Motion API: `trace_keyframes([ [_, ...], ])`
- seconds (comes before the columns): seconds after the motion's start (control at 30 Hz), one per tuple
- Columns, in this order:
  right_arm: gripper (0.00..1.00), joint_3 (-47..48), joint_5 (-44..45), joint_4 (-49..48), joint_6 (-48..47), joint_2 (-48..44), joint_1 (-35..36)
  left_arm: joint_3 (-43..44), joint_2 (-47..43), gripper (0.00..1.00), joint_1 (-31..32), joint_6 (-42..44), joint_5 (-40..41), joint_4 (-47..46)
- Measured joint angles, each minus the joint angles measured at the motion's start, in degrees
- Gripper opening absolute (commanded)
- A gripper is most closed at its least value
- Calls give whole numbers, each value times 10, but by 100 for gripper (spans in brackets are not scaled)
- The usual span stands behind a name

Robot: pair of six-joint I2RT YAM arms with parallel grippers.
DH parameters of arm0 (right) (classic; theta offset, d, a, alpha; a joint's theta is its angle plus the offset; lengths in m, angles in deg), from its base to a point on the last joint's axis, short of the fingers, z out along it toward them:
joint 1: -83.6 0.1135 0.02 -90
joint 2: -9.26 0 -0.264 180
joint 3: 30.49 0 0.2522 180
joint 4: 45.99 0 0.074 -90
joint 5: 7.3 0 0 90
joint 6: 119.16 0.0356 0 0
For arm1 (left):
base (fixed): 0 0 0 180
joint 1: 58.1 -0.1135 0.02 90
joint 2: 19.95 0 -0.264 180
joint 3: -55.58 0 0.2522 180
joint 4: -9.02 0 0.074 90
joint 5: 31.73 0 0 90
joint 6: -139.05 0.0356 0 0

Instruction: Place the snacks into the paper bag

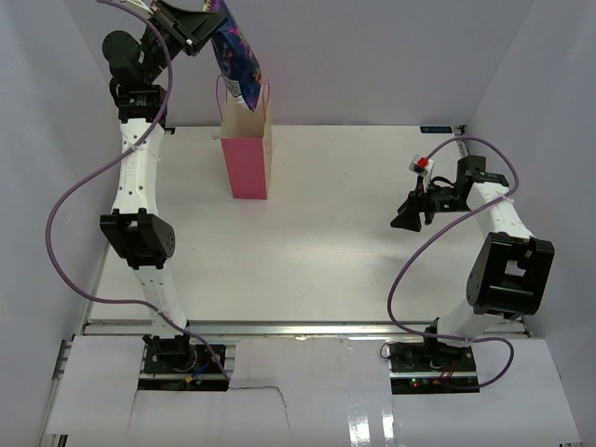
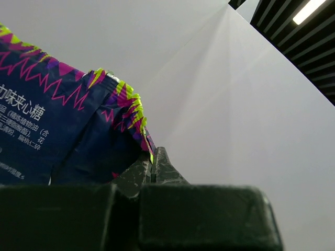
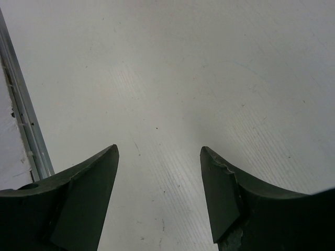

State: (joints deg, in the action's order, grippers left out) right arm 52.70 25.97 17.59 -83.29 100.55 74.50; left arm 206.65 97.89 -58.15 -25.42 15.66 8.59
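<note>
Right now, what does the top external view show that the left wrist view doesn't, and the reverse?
Only the top external view: the pink paper bag standing upright on the table, and the right gripper open, empty, off to the side. Only the left wrist view: Chinese print on the wrapper, and the fingertips pinching its crimped edge. Both: the dark blue-purple snack bag held by the left gripper.

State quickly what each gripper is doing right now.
Left gripper: shut on the crinkly dark blue-purple snack bag.
Right gripper: open, holding nothing.
</note>
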Motion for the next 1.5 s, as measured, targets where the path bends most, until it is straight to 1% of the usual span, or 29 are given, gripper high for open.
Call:
trace_keyframes([
  [0.2, 70, 0, 0, -4, 1, 1, 0, -11, 3, 0, -12, -1, -18, -9],
  [0.4, 70, -3, 0, -6, 1, 1, 0, -15, 37, 0, -13, 1, -43, -21],
  [0.57, 70, -16, 2, -7, 1, 1, 0, -32, 64, 0, -17, 7, -49, -20],
  [0.83, 70, -17, 2, -7, 2, 1, 0, -86, 74, 0, -21, 28, -52, -12],
  [0.97, 70, -17, 3, -7, 2, 1, 0, -118, 74, 22, -19, 41, -60, -11],
  [1.0, 70, -17, 4, -7, 2, 1, 0, -124, 74, 40, -19, 43, -61, -8],
  [1.07, 70, -17, 5, -7, 2, 1, 0, -129, 74, 53, -18, 51, -60, -3],
  [1.1, 70, -17, 5, -7, 2, 1, 0, -129, 74, 64, -17, 53, -59, -3],
  [1.23, 70, -17, 13, -7, 4, 1, 0, -125, 68, 73, -15, 58, -57, -10],
  [1.33, 70, -17, 23, -7, 13, 1, 0, -118, 60, 76, -13, 69, -56, -3],
  [1.37, 73, -17, 27, -7, 17, 1, 0, -115, 56, 76, -12, 73, -56, 3],
  [1.47, 98, -11, 42, -7, 37, 1, 0, -114, 32, 78, -12, 109, -52, 42],
  [1.5, 90, -6, 47, -7, 46, 0, 0, -114, 19, 79, -12, 134, -48, 71],
])
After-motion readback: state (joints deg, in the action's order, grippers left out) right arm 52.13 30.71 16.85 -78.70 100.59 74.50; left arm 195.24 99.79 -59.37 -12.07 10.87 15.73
